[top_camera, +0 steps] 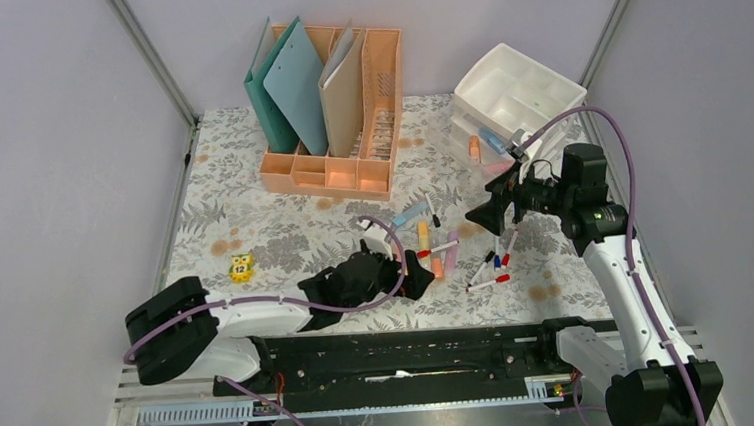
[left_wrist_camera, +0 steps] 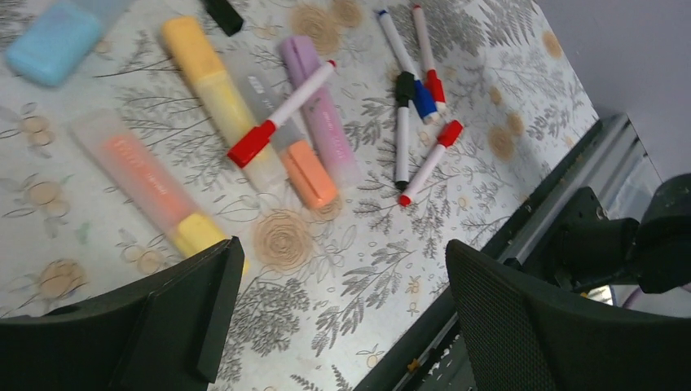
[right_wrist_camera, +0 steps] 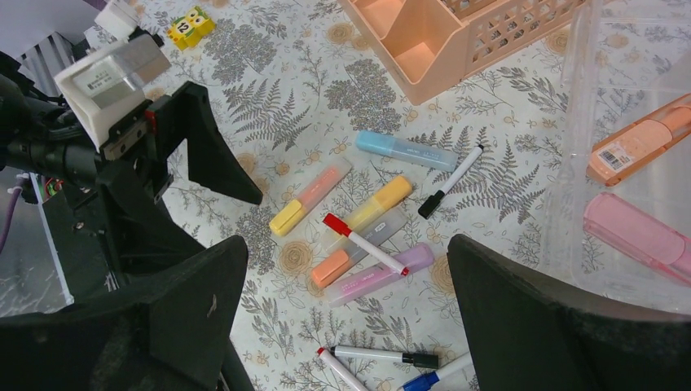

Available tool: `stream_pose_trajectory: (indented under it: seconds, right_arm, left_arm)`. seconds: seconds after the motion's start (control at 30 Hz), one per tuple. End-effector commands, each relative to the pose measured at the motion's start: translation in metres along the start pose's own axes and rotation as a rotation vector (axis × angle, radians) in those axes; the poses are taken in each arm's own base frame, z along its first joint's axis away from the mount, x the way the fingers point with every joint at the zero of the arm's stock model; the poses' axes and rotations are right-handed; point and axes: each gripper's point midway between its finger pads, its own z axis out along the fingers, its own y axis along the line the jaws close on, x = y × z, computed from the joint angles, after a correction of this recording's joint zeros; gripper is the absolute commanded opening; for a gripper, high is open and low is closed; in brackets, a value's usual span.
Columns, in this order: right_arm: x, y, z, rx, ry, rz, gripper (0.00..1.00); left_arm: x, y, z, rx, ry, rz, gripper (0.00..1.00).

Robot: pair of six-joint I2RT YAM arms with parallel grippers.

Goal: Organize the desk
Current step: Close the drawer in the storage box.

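The desk (top_camera: 252, 207) has a white-grey cloth with fern leaves and tan flowers. Several highlighters (top_camera: 425, 238) lie in a loose cluster at its middle: yellow (left_wrist_camera: 208, 73), orange with a yellow cap (left_wrist_camera: 147, 191), purple (left_wrist_camera: 322, 114) and blue (left_wrist_camera: 53, 41). A red-capped marker (left_wrist_camera: 281, 110) lies across them. Black, blue and red markers (left_wrist_camera: 407, 114) lie to their right. My left gripper (top_camera: 405, 266) (left_wrist_camera: 342, 269) is open and empty, low over the cloth just before the highlighters. My right gripper (top_camera: 489, 223) (right_wrist_camera: 346, 269) is open and empty, raised above the markers.
A peach file rack (top_camera: 330, 106) with folders stands at the back. A white drawer unit (top_camera: 515, 98) stands at the back right; its clear open drawer (right_wrist_camera: 587, 98) holds an orange highlighter (right_wrist_camera: 644, 138) and a pink one (right_wrist_camera: 635, 232). A small yellow block (top_camera: 242, 269) lies at the left.
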Motion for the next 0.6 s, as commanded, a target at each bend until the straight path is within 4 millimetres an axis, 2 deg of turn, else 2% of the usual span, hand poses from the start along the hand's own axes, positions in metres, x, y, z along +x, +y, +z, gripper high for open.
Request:
stream_pose_trajectory:
  seconds: [0.0,0.23,0.4,0.57]
  right_arm:
    - [-0.007,-0.004,0.000,0.008,-0.026,-0.040,1.00]
    - [-0.007,-0.007,-0.001,0.035,-0.024,-0.051,1.00]
    - [-0.007,-0.009,-0.002,0.043,-0.024,-0.054,1.00]
    - [-0.007,-0.009,-0.002,0.045,-0.024,-0.059,1.00]
  left_arm:
    - [-0.017,-0.044,0.012,0.166,-0.010,0.021,0.98]
    - [-0.015,-0.044,0.023,0.153,-0.002,0.018,0.98]
    - [-0.022,-0.029,0.022,0.065,-0.024,0.033,0.99]
    - [-0.043,-0.007,0.012,-0.035,-0.069,0.079,0.99]
